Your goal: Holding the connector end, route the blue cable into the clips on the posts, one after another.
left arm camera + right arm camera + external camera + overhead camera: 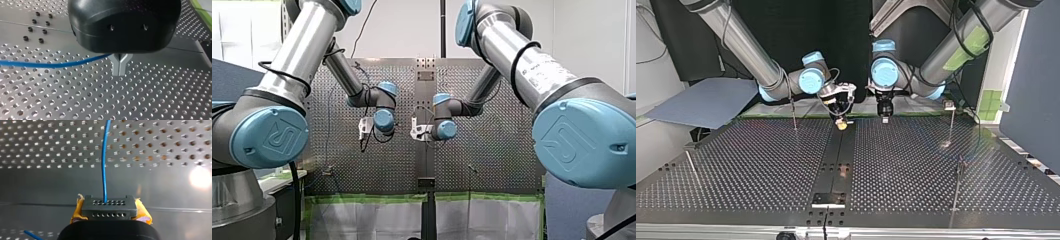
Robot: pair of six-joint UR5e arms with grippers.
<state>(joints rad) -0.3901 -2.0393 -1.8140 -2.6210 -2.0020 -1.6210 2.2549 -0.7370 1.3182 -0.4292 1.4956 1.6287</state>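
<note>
Going from the left side of the top view, one flat grey-blue sheet (706,102) lies beyond the table's corner. The table (761,165) is two dark metal plates, full of small round holes in regular rows, with one smooth strip (838,155) between them.

We count four thin posts, each a slim metal rod. The first post (691,162) stands near the left edge and leans a little. The second post (794,115) is upright at the far side.

Next come two grippers, near each other at the far middle of the table. Our right gripper (841,123) has two yellow pads (78,210), soft-looking and ragged at the edges. They pinch one connector (109,206) between them, a dark grey rectangular block with two rows of small round holes. One blue cable (103,170), thin, round and smooth, leaves the connector's upper face and runs ahead over the holes in a gentle curve.

Our left gripper (884,119) has a rounded black body and two grey metal fingers (117,71), pressed together in a Y shape. The blue cable reaches under this body beside the fingers. We cannot tell whether they pinch it.

The third post (952,125) carries a small pale piece on top. The fourth post (957,185) stands nearer to the camera.
</note>
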